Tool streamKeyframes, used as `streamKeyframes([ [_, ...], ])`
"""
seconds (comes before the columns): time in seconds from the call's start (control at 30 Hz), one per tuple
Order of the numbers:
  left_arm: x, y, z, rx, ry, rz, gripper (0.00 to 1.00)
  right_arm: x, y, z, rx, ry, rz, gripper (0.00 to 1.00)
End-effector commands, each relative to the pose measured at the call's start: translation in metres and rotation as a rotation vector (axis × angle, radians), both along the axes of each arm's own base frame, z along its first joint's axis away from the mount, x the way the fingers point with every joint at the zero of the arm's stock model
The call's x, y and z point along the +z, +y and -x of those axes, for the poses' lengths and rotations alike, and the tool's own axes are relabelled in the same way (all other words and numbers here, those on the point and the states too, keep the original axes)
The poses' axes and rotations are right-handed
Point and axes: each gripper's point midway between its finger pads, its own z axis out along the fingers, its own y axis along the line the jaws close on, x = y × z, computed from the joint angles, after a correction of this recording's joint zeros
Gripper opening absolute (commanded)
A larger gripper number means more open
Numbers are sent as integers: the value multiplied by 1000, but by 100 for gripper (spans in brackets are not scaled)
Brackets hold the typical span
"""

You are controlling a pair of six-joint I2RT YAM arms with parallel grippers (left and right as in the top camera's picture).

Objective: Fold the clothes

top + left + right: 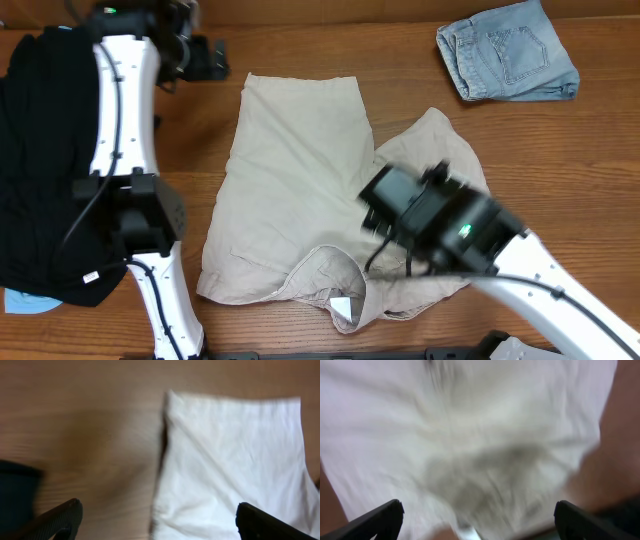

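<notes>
From overhead, the beige shorts lie opened out in the middle of the wooden counter. One leg reaches toward the far edge, the other is bunched up to the right, and the waistband is on the near side with a small white label showing. The left arm stands at the left, with its dark head up by the far left corner of the shorts. The right arm comes in from the near right, its black wrist hanging over the right half of the shorts. A folded pair of denim shorts sits well apart at the far right. A heap of black clothes lies at the left edge.

In the left wrist view, the left gripper hangs over the counter and a hemmed leg of the shorts. Its fingers sit at the bottom corners, so the jaws are wide apart and hold nothing. A dark shape at the left edge is too blurred to identify.

The right wrist view is heavily blurred. The right gripper is above rumpled beige cloth that fills most of the picture, with wood showing at the right. Its jaws are likewise spread wide, with no cloth pinched between them.
</notes>
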Motion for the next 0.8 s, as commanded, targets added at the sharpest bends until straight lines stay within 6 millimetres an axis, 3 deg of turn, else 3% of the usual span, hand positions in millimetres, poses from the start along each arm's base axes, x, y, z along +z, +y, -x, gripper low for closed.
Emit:
streamKeyframes([
  [0.0,-27,-34,15,-103,77,24,98,14,-29,-45,12,-135,76,100],
  [0.1,-47,-46,28,-136,137,6,96,23,-35,-78,83,-198,29,100],
  [0.2,-62,-48,36,-141,176,-19,95,29,-41,-98,142,-239,-12,100],
  [0.47,-91,-47,26,-204,131,-44,95,34,-46,-120,300,-289,-19,100],
  [0.6,-109,-50,28,-219,130,-42,80,28,-45,-123,305,-272,-14,100],
  [0.7,-116,-52,28,-226,126,-44,56,21,-43,-126,306,-251,-11,100],
  [0.77,-119,-51,27,-226,122,-46,47,14,-43,-129,306,-232,-8,100],
])
